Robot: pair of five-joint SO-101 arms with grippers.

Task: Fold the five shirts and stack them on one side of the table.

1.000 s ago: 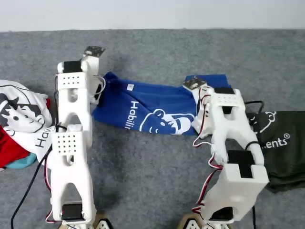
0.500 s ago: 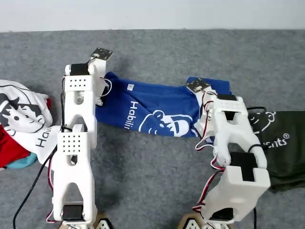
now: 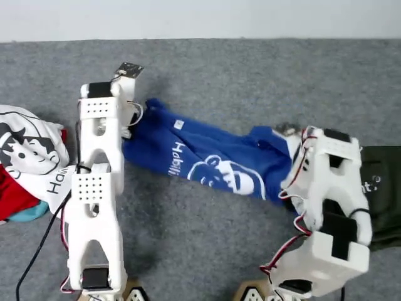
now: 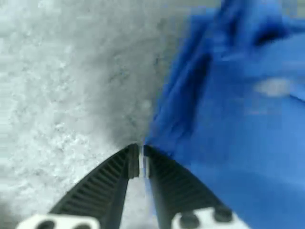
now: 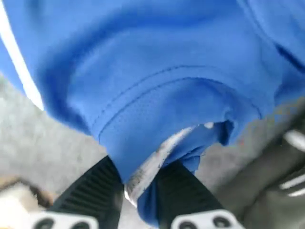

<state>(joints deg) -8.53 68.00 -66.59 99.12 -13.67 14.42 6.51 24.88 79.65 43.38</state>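
Your left gripper (image 4: 139,161) has its jaws pressed nearly together on the edge of the blue shirt (image 3: 213,160), and your right gripper (image 5: 140,185) is pinching a hemmed fold of the same shirt, with a pale inner layer showing between its fingers (image 5: 183,191). In the high view, the shirt hangs stretched between the two arms, running on a slant from about 10 o'clock at the left arm to about 4 o'clock at the right arm. Its chest carries white lettering and a white bear drawing, and a small white neck tag (image 3: 178,124) sits near the left end; in the left wrist view that tag is just a pale blur. In the right wrist view you can see the stitched hem close up, with dark fabric bearing white marks just beside it. From above, that is the dark green shirt (image 3: 383,188) at 3 o'clock, partly under the right arm. At 9 o'clock lies a heap: a white shirt (image 3: 25,147) with a cartoon face, over a red garment (image 3: 11,191) and a teal one (image 3: 31,213). The table (image 3: 207,75) is covered in grey felt-like cloth, and a pale wall (image 3: 200,19) runs along 12 o'clock.
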